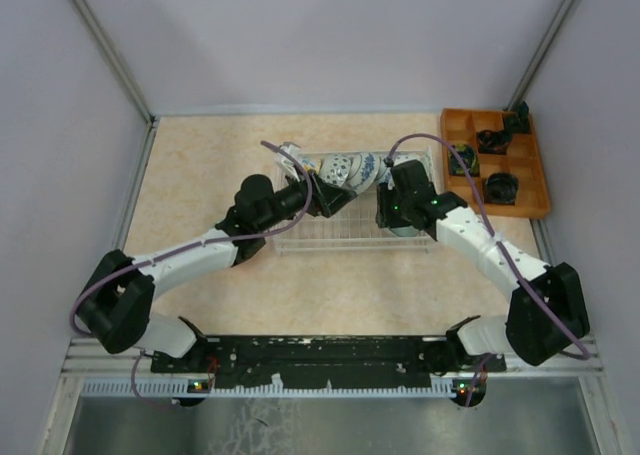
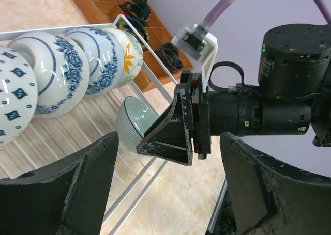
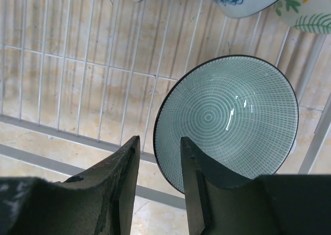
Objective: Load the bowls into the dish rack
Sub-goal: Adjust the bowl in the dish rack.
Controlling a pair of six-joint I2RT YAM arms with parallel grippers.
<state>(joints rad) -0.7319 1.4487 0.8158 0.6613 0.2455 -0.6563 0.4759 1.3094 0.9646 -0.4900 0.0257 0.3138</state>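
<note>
Several white bowls with blue patterns stand on edge in a row along the far side of the pale wire dish rack. A green-patterned bowl stands tilted on the rack's wires near its right end. My right gripper straddles the rim of this bowl, one finger inside it and the other outside with a gap to the rim, so the jaws are open. My left gripper hangs wide open and empty above the middle of the rack, facing the right gripper.
An orange wooden compartment tray holding black items sits at the right back of the table, just beyond the rack's right end. Both arms crowd the middle of the rack. A bowl with a leaf pattern ends the row close above the green bowl.
</note>
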